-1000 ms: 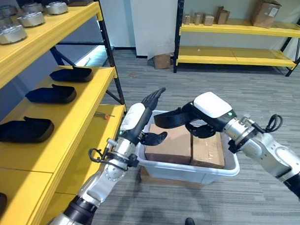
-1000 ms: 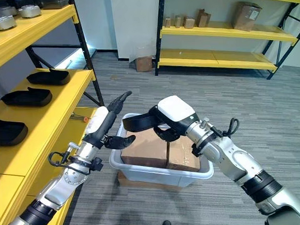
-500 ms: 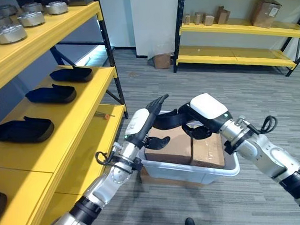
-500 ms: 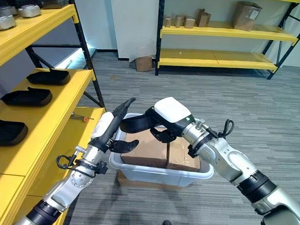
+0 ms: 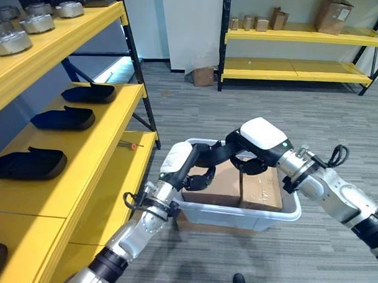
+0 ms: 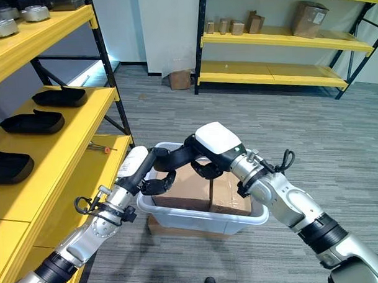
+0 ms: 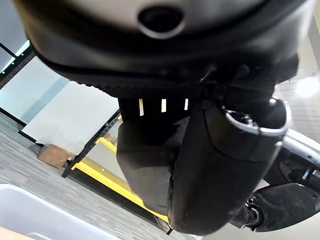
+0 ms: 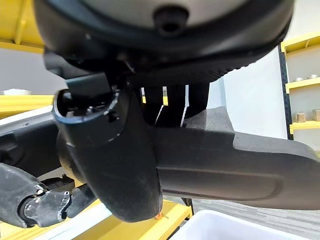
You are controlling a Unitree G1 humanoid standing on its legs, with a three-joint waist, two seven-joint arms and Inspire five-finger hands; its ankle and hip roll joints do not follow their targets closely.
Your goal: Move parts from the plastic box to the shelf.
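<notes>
Left hand [image 5: 189,169] has closed up. Half a second ago its fingers were straight and raised above the far-left corner of the plastic box [image 5: 284,213]; now they are curled round the near end of a long black part [image 5: 209,154], thumb tucked under it. Right hand [image 5: 254,153] stays clamped on the other end of the same part; its wrist view shows thumb and fingers pinching the dark moulded body. So both hands are on one piece, which hangs over the left half of the box, above the cardboard cartons [image 5: 231,185] inside it and clear of them.

My read: this is a handover, right to left. The left hand has just made its grip and the right has not let go yet. Next step should be the right hand releasing, then the left arm swinging the part to the yellow shelf [image 5: 90,160] just left of the box.

Three similar black parts [image 5: 28,163] already lie in a row on that shelf level, well left of the box. Open board shows on the shelf next to the box, so a slot looks available there. A small orange-tipped item [image 5: 132,145] lies on the shelf edge beside the box.

Risk: if the right hand opens before the left grip is firm, the part drops back into the box.
</notes>
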